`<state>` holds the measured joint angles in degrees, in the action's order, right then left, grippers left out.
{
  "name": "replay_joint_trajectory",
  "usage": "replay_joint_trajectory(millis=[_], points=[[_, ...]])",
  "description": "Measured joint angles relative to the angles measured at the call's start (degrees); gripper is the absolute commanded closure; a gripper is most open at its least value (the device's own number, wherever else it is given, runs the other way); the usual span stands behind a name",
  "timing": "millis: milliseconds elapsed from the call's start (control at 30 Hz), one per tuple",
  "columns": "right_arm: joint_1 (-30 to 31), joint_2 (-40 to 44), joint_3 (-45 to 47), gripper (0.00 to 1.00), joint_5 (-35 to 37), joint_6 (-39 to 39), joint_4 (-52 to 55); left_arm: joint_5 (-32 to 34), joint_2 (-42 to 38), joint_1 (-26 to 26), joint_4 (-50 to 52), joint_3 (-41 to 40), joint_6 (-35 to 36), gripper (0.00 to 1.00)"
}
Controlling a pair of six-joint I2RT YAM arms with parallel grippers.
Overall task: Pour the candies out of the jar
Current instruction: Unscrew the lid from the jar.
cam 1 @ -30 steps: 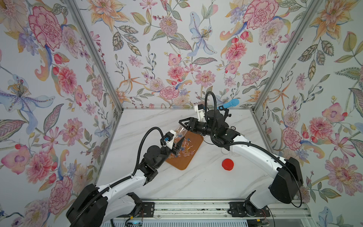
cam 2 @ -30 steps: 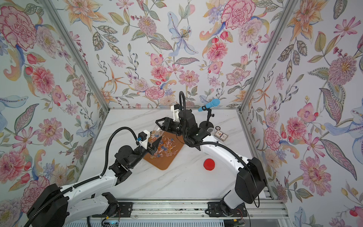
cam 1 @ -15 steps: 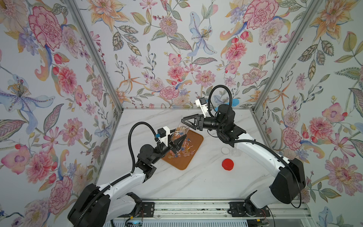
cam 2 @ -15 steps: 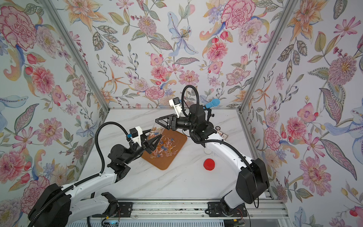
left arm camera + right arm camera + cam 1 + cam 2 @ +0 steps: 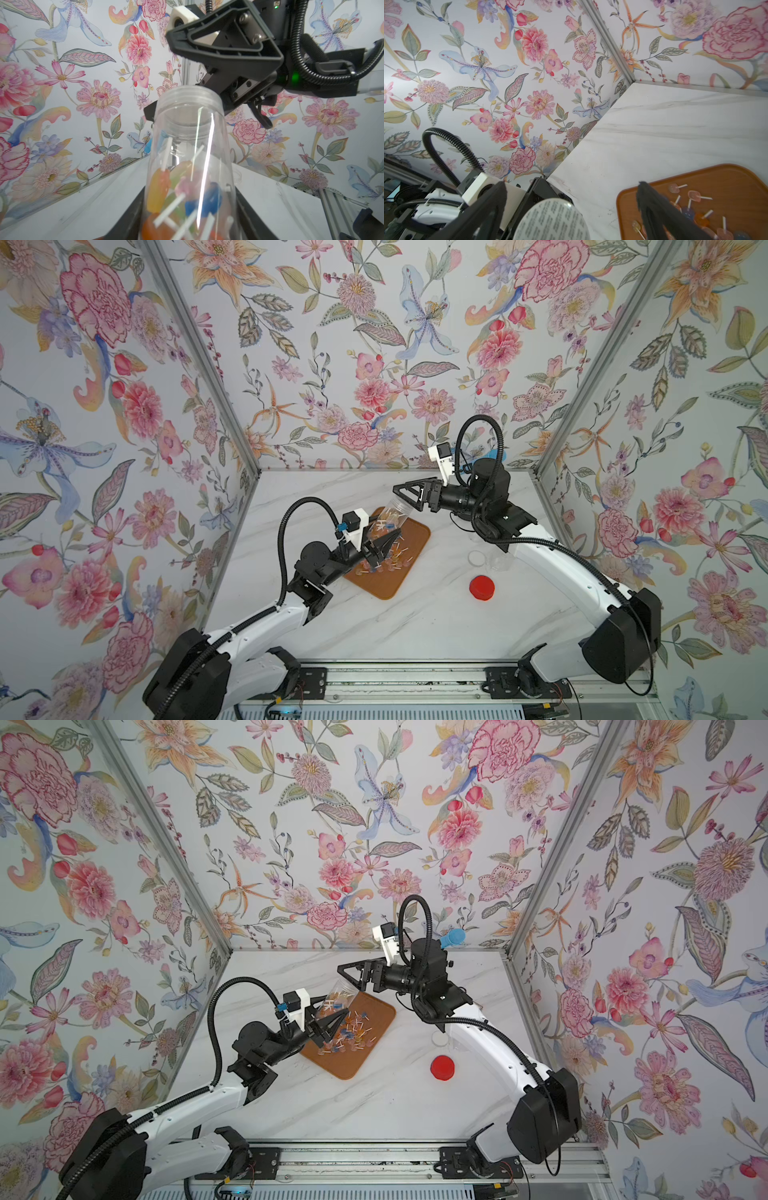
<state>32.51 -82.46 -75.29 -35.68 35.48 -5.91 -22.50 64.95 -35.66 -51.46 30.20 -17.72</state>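
Left gripper (image 5: pixel 386 545): clenched on the clear jar (image 5: pixel 187 128), one finger on each flank, near its lower end.
Jar: tilted above the orange-brown tray (image 5: pixel 392 587), lower end down among the left fingers, upper end raised toward the right gripper (image 5: pixel 406 500). A round printed disc (image 5: pixel 550 220) covers that upper end, so I take it for the lid. The mouth itself is hidden.
Right gripper: released, jaws spread wide. The disc end sits between them, and I see no contact.
Lollipops (image 5: pixel 353 1036): a scatter of orange, blue and pink heads on white sticks lies on the tray under the jar. In the left wrist view a clump of them sits inside the jar, bunched at the low end by the fingers.
Step in hand: unscrewing the lid, this jar's pour not yet begun — the clump rests on the base, sticks crossed.
Next move calls for: the right gripper to close on the lid again and twist it. The mouth should stay over the tray so nothing rolls onto the marble table (image 5: pixel 415 626).
Keep clear of: the red lid (image 5: pixel 482 587) and the clear container (image 5: pixel 496 560) — both lie beside the right arm.
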Motion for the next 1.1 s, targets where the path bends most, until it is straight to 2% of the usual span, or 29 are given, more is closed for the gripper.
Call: replay_joint_trajectory(millis=[167,267,467,833,1067,1100], points=[[3.2,1.3,0.0,0.03,9.4,1.0,4.7,7.1,-1.6,-0.6,3.6,0.0,5.3,1.00],[5.1,0.7,0.0,0.08,12.3,2.5,5.8,10.4,-1.9,-1.1,4.7,0.0,7.5,1.00],[7.4,-1.7,0.0,0.13,14.0,5.3,4.7,14.7,-2.4,-2.5,5.4,-0.7,10.5,1.00],[9.6,-3.6,-0.2,0.40,17.2,7.9,2.0,17.4,-2.8,-3.4,6.5,-1.7,12.6,1.00],[9.9,-4.5,-0.4,0.43,17.6,8.1,0.9,18.9,-3.0,-3.6,6.6,-2.0,12.9,1.00],[9.9,-4.6,-0.4,0.46,17.6,8.1,0.8,19.1,-3.0,-3.6,6.7,-2.0,12.9,1.00]])
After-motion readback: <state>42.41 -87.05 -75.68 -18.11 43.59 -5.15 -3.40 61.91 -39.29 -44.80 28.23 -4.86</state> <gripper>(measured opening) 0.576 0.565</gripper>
